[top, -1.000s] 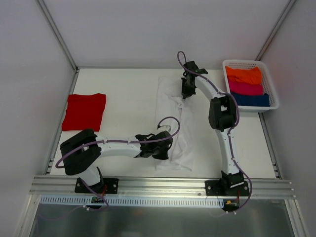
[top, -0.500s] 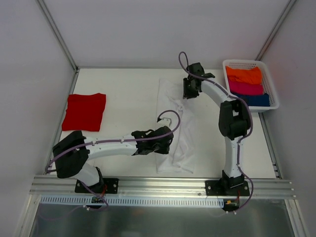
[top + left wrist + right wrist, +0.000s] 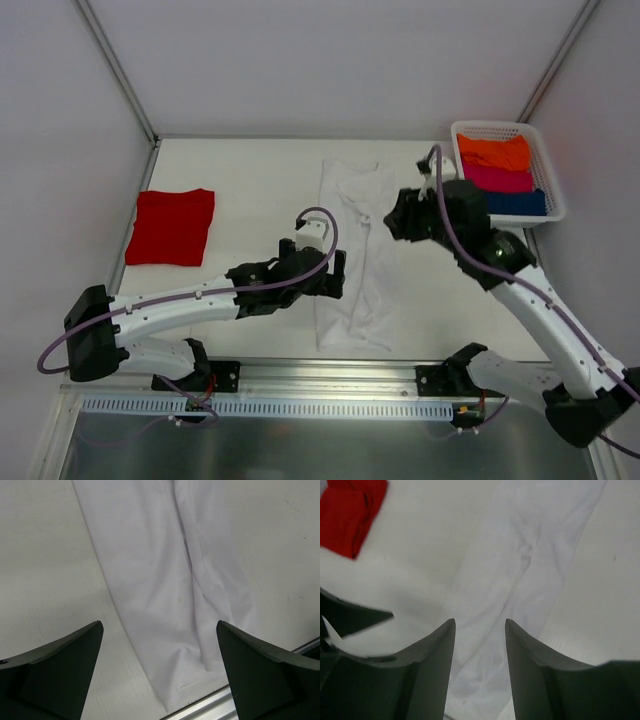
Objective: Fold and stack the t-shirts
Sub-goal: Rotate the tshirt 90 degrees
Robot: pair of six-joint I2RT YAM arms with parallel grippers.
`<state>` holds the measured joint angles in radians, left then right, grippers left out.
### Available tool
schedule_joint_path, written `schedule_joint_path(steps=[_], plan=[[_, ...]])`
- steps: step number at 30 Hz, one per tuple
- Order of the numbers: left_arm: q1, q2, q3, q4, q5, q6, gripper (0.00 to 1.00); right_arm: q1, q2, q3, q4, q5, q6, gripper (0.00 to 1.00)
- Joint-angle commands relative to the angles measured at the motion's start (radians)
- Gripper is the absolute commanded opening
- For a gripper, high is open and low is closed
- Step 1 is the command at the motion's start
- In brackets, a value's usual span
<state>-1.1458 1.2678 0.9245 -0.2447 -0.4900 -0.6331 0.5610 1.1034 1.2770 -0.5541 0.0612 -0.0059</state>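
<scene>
- Far left of table (image 3: 260, 190): red shirt (image 3: 170, 227), folded into a neat rectangle, lying flat, well apart from both grippers.
- Left of centre: left gripper (image 3: 335, 275), reaching out along the near side of the table and ending at the left edge of white shirt (image 3: 355, 250).
- In the left wrist view: jaws spread wide, nothing between them, bare cloth and table below; hovers above the shirt's near half, not touching it.
- Centre: white shirt, folded lengthwise into a long narrow strip, running from the far side to the near side of the table; near end lies just beside the metal rail (image 3: 330, 375); a long crease runs down the middle, with some wrinkles toward the far end.
- Right of centre: right gripper (image 3: 393, 222), raised over the right edge of the white shirt's far half.
- In the right wrist view: jaws partly apart, gripping nothing, with the white strip well below and the red shirt at the upper left corner.
- Far right: white basket (image 3: 505, 127), holding folded orange, pink and blue cloths in a row, apart from both grippers.
</scene>
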Motion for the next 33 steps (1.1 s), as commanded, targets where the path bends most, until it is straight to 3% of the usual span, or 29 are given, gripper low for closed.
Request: schedule_joint_path(steps=[1, 3, 6, 10, 14, 17, 21, 26, 33], plan=[[-0.005, -0.079, -0.070, 0.014, -0.035, 0.010, 0.99, 0.094, -0.122, -0.351, 0.026, 0.023, 0.186, 0.48], [-0.005, -0.128, -0.117, 0.016, -0.022, -0.002, 0.99, 0.134, -0.201, -0.546, 0.052, 0.052, 0.250, 0.48], [-0.006, -0.197, -0.177, 0.015, -0.010, -0.028, 0.99, 0.253, -0.328, -0.706, 0.068, 0.109, 0.392, 0.47], [-0.006, -0.272, -0.237, 0.015, 0.008, -0.057, 0.99, 0.393, -0.424, -0.803, 0.042, 0.190, 0.509, 0.46], [-0.006, -0.318, -0.282, 0.015, 0.027, -0.079, 0.99, 0.588, -0.448, -0.812, 0.010, 0.365, 0.659, 0.44], [-0.006, -0.302, -0.285, 0.012, 0.030, -0.089, 0.99, 0.717, -0.384, -0.759, -0.009, 0.448, 0.705, 0.44], [-0.008, -0.251, -0.277, 0.010, 0.031, -0.103, 0.99, 0.830, -0.138, -0.653, -0.032, 0.508, 0.753, 0.44], [-0.008, -0.229, -0.285, 0.012, 0.025, -0.105, 0.99, 0.875, 0.079, -0.549, -0.030, 0.539, 0.784, 0.44], [-0.008, -0.284, -0.311, 0.005, 0.018, -0.085, 0.99, 0.881, 0.141, -0.527, 0.029, 0.548, 0.773, 0.45]])
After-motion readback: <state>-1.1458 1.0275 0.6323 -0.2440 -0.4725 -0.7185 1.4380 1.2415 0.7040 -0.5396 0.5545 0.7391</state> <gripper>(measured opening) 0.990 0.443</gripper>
